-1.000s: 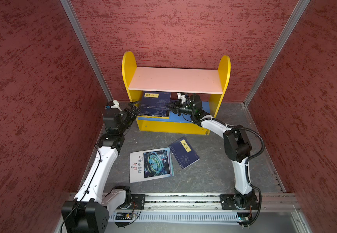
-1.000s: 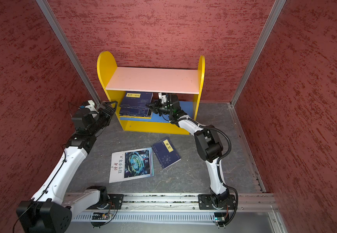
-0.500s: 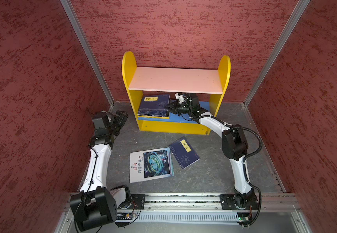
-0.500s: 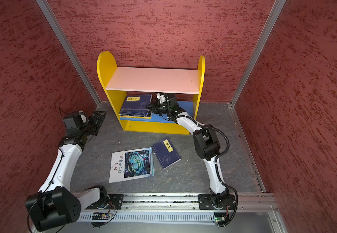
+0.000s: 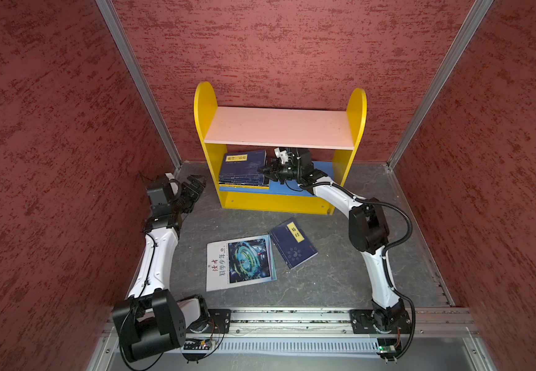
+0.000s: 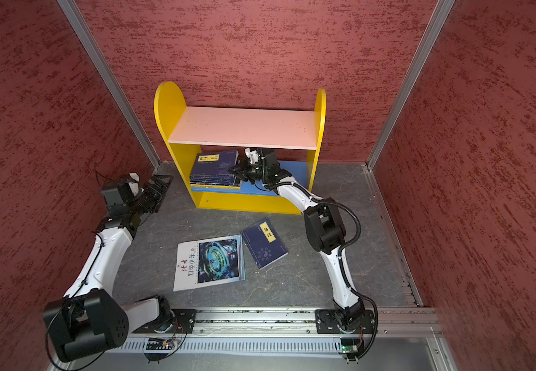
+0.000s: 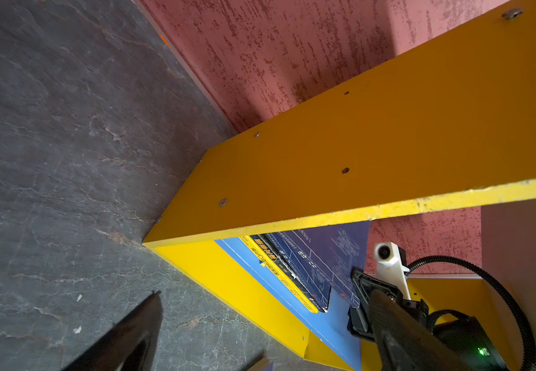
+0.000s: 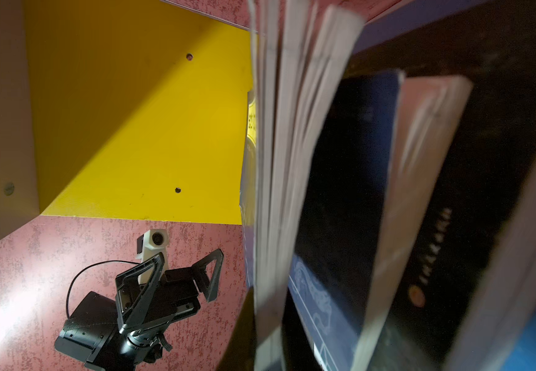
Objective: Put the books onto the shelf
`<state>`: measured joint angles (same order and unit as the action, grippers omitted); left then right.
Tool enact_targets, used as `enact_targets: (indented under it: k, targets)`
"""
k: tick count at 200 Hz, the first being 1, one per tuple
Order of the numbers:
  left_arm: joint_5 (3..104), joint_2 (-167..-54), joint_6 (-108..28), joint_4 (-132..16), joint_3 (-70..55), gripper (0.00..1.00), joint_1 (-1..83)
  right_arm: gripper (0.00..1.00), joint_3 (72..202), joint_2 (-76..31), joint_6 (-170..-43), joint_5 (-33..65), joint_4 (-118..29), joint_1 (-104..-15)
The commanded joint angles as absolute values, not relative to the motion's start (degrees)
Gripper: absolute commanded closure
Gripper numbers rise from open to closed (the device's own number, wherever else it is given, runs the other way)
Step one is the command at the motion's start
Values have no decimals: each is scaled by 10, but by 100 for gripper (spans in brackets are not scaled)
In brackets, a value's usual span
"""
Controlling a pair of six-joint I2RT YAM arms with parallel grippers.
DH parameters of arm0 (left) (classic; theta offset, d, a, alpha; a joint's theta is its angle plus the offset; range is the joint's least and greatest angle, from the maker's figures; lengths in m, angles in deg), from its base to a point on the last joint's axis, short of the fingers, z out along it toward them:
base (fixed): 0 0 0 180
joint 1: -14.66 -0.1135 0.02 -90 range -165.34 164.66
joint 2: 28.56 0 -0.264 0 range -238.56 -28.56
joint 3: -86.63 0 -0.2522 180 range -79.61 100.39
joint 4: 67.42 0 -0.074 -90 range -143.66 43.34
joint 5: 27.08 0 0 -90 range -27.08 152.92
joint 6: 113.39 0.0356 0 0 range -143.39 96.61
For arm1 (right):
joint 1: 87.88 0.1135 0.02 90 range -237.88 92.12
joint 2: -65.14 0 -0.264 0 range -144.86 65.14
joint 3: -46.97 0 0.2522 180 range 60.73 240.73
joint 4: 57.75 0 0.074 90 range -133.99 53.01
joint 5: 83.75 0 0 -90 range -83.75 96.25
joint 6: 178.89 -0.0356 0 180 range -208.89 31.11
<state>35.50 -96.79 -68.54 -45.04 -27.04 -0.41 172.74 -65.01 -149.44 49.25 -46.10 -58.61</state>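
Shelf (image 5: 358, 128): back of counter (image 5: 340, 276), against red rear wall.

On lower blue board (image 5: 321, 168), left half: flat stack of books (image 5: 242, 176), hard by the left yellow side panel. Top of stack: navy book with yellow label (image 5: 244, 162), tilted a little. Bottom of stack: yellow-edged book (image 5: 244, 186), spine facing front. Between them, in the left wrist view, a dark cover (image 7: 284, 261); title unreadable there.

Right half of blue board: right pincer (image 5: 263, 169) reached in under pink upper board (image 5: 279, 128), tips at the stack's right edge, jaws closed tight. Cannot tell whether a cover or page is pinched. Right half of right wrist view filled with blurred page edges and covers, very close.

Left pincer (image 5: 197, 183): outside the shelf, just beside left side panel, above counter, spread wide, nothing in it. Both fingers seen well apart in right wrist view (image 8: 180, 269).

On counter, in front of shelf: white magazine with blue-green picture (image 5: 240, 261), flat, face up. Just beside it on the right: second navy book with yellow label (image 5: 292, 243), flat, turned at an angle, corner close to the magazine's upper right corner. Both well apart from either pincer.
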Motion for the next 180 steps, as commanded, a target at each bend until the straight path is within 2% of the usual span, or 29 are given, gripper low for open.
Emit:
enact_targets:
  k: [1, 85, 180]
  targets:
    - [334, -982, -670, -487, -277, 1, 11, 90, 1754, -651, -1478, 492, -473, -579]
    - [362, -1066, -673, -527, -249, 1, 77, 91, 1752, -656, -1472, 479, -462, -574]
    - [435, -1117, -718, -533, -222, 1, 103, 91, 1738, -661, -1474, 471, -464, -565]
